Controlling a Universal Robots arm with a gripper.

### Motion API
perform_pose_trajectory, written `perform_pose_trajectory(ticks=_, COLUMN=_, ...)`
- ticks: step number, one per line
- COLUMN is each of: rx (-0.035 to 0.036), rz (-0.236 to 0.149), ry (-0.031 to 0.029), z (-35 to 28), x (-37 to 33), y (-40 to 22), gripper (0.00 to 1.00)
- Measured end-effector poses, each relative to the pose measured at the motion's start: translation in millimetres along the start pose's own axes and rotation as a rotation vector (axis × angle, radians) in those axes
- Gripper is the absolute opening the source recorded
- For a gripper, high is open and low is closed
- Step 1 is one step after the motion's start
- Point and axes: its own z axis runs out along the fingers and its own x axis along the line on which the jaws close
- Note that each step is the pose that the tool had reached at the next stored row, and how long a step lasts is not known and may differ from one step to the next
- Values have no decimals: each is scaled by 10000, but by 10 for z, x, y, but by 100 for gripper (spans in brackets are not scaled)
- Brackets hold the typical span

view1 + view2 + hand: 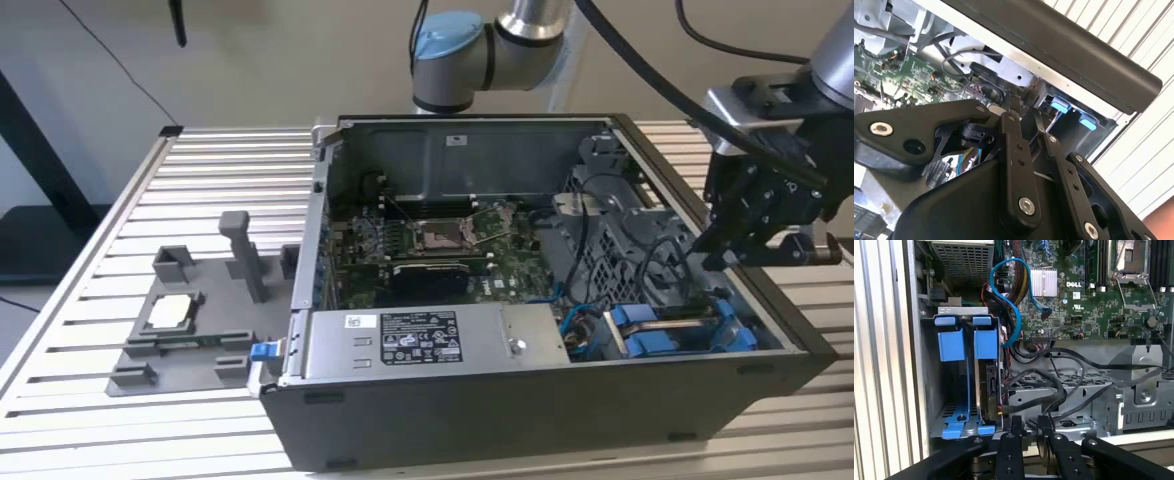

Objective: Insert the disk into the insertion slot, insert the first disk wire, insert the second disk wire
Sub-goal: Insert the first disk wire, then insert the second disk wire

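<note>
first wrist view: the disk (991, 387) seems to sit already in the insertion slot (978, 385) of the drive cage (961, 311), ahead of the jaws and a little to one side. whether the jaws are apart or clamped on something, i cannot tell. loose black cables (1054, 390) lie directly ahead of them, so they may catch one, or press a plug crooked. the computer case (534, 420) holds this cage, a motherboard (1079, 295) and a power-supply box (414, 340).
</note>
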Motion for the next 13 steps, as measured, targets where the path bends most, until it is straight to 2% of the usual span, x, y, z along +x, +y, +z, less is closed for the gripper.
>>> perform_pose_trajectory(ticks=6, rx=-9, rz=6, ry=-120, z=1, x=15, y=-97, gripper=27)
perform_pose_trajectory(ticks=8, rx=-9, rz=19, ry=-167, z=6, x=16, y=-103, gripper=27)
perform_pose_trajectory(ticks=11, rx=-11, rz=54, ry=-277, z=19, x=18, y=-104, gripper=27)
perform_pose_trajectory(ticks=13, rx=-13, rz=73, ry=-285, z=24, x=18, y=-105, gripper=27)
